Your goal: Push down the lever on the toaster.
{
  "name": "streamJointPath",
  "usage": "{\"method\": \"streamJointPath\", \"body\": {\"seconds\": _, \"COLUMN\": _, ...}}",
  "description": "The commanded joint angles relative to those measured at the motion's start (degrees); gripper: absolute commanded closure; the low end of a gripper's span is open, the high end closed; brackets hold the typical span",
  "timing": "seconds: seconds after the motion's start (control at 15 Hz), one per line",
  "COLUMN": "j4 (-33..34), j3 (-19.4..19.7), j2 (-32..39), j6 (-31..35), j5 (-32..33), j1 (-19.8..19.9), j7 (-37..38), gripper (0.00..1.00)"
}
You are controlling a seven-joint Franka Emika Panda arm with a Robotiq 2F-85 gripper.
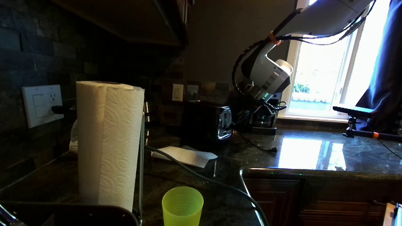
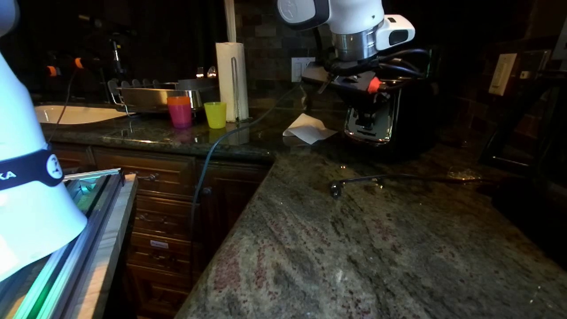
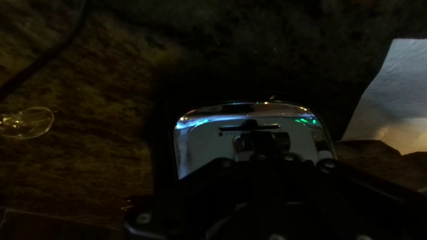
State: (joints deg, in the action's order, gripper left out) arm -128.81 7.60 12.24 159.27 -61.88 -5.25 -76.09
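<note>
We see the end effector (image 3: 265, 141) closed, right at the lever (image 3: 242, 146) of the toaster (image 1: 205, 121).
Toaster sits on the surface (image 2: 328, 248) near the paper (image 2: 309, 128); wrist view: lever partly hidden, contact we can't tell.

The arm (image 2: 356, 15) is white, with a metal collar (image 2: 355, 45). Beside the collar, a white housing (image 2: 394, 26) bears a dark inset (image 2: 398, 36); below the collar, black cables (image 2: 401, 66) loop past an orange-red fitting (image 2: 375, 84), and the gripper (image 3: 267, 145) is black with pale screws (image 3: 328, 163). Well apart from the collar, the pale base (image 2: 37, 226) wears a dark band (image 2: 30, 168) lettered "KA".
</note>
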Motion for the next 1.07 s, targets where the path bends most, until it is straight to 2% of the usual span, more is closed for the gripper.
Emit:
{"method": "streamJointPath", "body": {"seconds": 0.0, "j4": 0.91, "j3": -0.08, "j2": 3.33, "j6": -2.66, "j5": -0.83, "j1": 1.10, "j7": -1.37, "gripper": 1.00}}
{"method": "streamJointPath", "body": {"seconds": 0.4, "j4": 2.50, "j3": 0.27, "j2": 5.00, "j6": -4.75, "j5": 0.03, "j1": 2.15, "j7": -0.26, "gripper": 1.00}}
{"method": "streamJointPath", "body": {"seconds": 1.0, "j4": 4.52, "j3": 2.13, "j2": 10.60, "j6": -6.63, "j5": 5.58, "j1": 2.28, "j7": 4.19, "gripper": 1.00}}
